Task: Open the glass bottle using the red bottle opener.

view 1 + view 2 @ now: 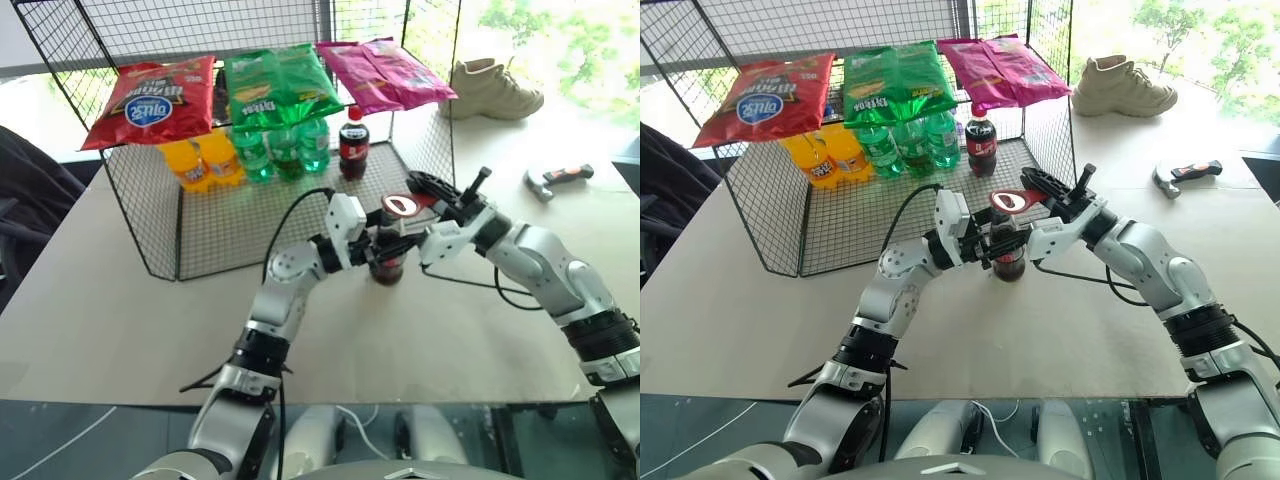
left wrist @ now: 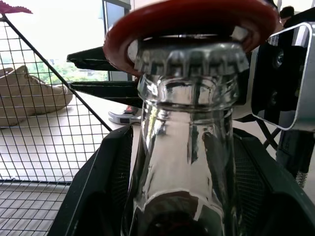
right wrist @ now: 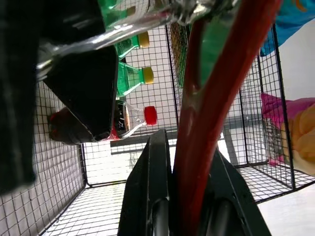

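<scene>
The glass bottle (image 1: pixel 387 270) stands upright on the table in front of the wire rack, with dark drink in it and a metal crown cap (image 2: pixel 192 58) on its neck. My left gripper (image 1: pixel 383 248) is shut on the bottle, one black finger (image 2: pixel 103 187) on each side of the glass. The red bottle opener (image 1: pixel 404 206) lies with its oval ring head over the cap, its rim (image 2: pixel 187 17) resting on the cap's top. My right gripper (image 1: pixel 428 196) comes in from the right and is shut on the opener's handle (image 3: pixel 206 128).
A wire rack (image 1: pixel 150 190) behind the bottle holds orange bottles (image 1: pixel 205 160), green bottles (image 1: pixel 285 150) and a plastic cola bottle (image 1: pixel 353 142), with snack bags (image 1: pixel 270 85) on top. A shoe (image 1: pixel 495 90) and a hammer (image 1: pixel 555 178) lie at the right.
</scene>
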